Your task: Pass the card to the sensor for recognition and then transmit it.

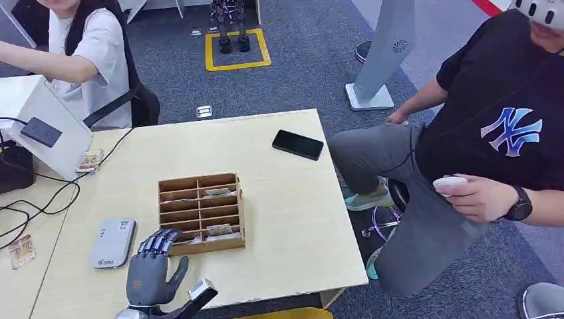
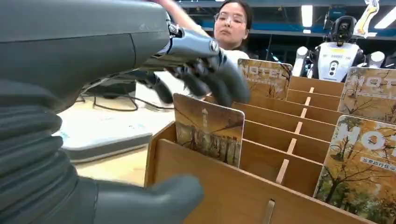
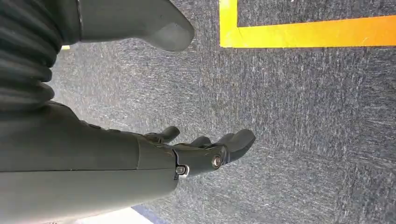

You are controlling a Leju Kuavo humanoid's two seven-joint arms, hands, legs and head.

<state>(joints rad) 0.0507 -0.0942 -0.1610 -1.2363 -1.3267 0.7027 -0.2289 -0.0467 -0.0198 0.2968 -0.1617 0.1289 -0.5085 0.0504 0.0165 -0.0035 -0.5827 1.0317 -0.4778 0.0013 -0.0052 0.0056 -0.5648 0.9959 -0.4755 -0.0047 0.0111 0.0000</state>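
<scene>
I look down on a pale wooden tabletop [image 1: 279, 199] set on grey-blue carpet, with a yellow square marked on the floor beyond it. At the far left a white slanted stand carries a dark sensor pad [image 1: 41, 131], with black cables trailing from it across the surface. One loose card [image 1: 22, 250] lies near the left edge and another [image 1: 89, 160] rests at the foot of the stand. A person in a white shirt [image 1: 93, 60] sits behind that corner.

Next comes a flat grey card reader [image 1: 113, 242], just left of my left robot hand [image 1: 151, 266]. That robot hand hangs over the near-left corner of the wooden card rack [image 1: 201, 214], fingers close together and curled downward, thumb low, holding nothing. In the left wrist view my fingertips [image 2: 224, 79] hover just above an upright hotel card [image 2: 208, 128] standing in the rack's nearest slot; they look close to it, not touching. More cards stand in other slots.

Right of the rack the tabletop is bare up to a black phone [image 1: 297, 144] near the far right corner. Past the right edge sits a person in a black shirt [image 1: 505, 113].

My right robot hand [image 3: 205, 151] hangs over carpet, fingers loosely apart, holding nothing.
</scene>
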